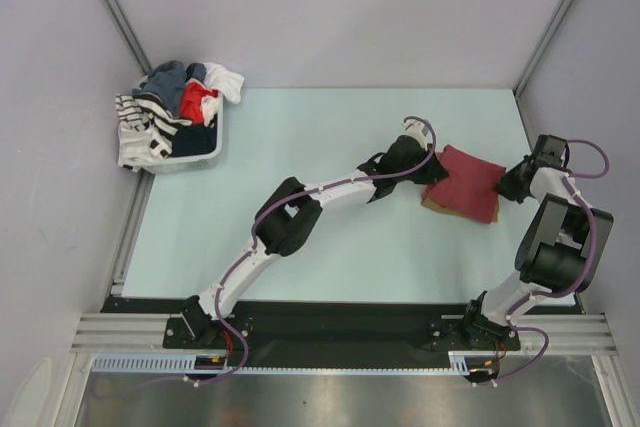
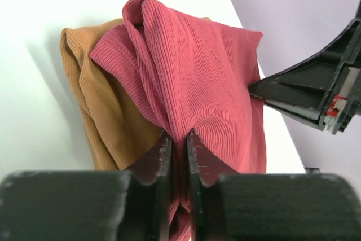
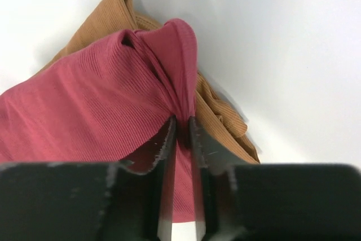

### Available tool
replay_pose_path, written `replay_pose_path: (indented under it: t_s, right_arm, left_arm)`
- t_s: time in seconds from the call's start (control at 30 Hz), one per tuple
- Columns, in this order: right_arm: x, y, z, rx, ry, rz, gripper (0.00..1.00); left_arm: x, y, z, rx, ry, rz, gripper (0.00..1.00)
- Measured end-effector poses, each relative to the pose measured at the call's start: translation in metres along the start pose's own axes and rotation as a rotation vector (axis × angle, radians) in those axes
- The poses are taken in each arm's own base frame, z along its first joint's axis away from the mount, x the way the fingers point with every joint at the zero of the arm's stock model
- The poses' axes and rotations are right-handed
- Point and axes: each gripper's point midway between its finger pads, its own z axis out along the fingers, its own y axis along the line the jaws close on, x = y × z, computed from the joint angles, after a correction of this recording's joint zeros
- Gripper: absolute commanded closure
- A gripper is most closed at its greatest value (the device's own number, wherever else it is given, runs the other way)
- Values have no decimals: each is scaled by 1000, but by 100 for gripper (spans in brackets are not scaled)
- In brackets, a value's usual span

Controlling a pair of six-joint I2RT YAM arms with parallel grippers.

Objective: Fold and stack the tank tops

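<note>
The folded maroon tank top (image 1: 465, 182) lies on top of the folded tan-brown tank top (image 1: 432, 203) at the right of the table. My left gripper (image 1: 432, 169) sits at the pile's left edge. In the left wrist view it (image 2: 179, 136) has its jaws nearly together, with a ridge of the maroon top (image 2: 192, 66) gathered between the tips and the tan top (image 2: 107, 105) underneath. My right gripper (image 1: 503, 187) is at the pile's right edge. In the right wrist view it (image 3: 183, 122) pinches a raised fold of the maroon top (image 3: 90, 105) above the tan top (image 3: 225, 114).
A white basket (image 1: 200, 152) heaped with mixed clothes (image 1: 175, 97) stands at the far left corner of the pale green table (image 1: 320, 237). Grey walls close in the left, back and right. The right gripper's fingers (image 2: 293, 91) show at the right of the left wrist view.
</note>
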Motion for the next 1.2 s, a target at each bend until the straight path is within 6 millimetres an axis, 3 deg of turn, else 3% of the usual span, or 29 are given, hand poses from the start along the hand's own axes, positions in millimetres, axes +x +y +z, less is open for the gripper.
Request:
replay_pose_path:
  t_s: [0.07,0.13,0.2,0.3,0.57,0.67,0.9,0.93,0.97,1.0,1.1,1.2]
  right_arm:
    - [-1,-1,0,7,-4,4,80]
    - [-1,-2,0,9,-6,4,80]
    - [-2,-1,0,8,-6,5,75]
    - [-5,2,-2,4,-7,5,62]
    - [-13,4,-3,-17,-23,21,57]
    - [-14,4,-3,-26,-19,28,57]
    - [-17,10,9,-48,-1,47,59]
    - [-17,8,10,-39,-1,47,57]
    - [-15,8,10,-26,-2,41,47]
    - [-16,6,10,-4,-13,39,39]
    - [-20,3,3,60,-57,11,35]
    - [-31,8,-21,87,-138,-14,34]
  left_arm:
    - [1,2,0,-8,4,2,73]
    - [2,4,0,-17,8,3,61]
    - [3,6,-1,-27,11,8,45]
    - [5,9,-1,-37,19,16,30]
    - [-7,12,-3,-38,16,-1,26]
    - [-27,4,-4,-21,-18,1,18]
    - [-69,-25,-4,34,-92,11,20]
    - [-74,-29,-5,42,-101,13,17]
    - [-77,-31,-6,46,-106,14,14]
    - [-78,-31,-6,46,-109,15,2]
    - [-67,-15,-10,0,-83,25,0]
    - [-45,14,-25,-106,-28,51,0]
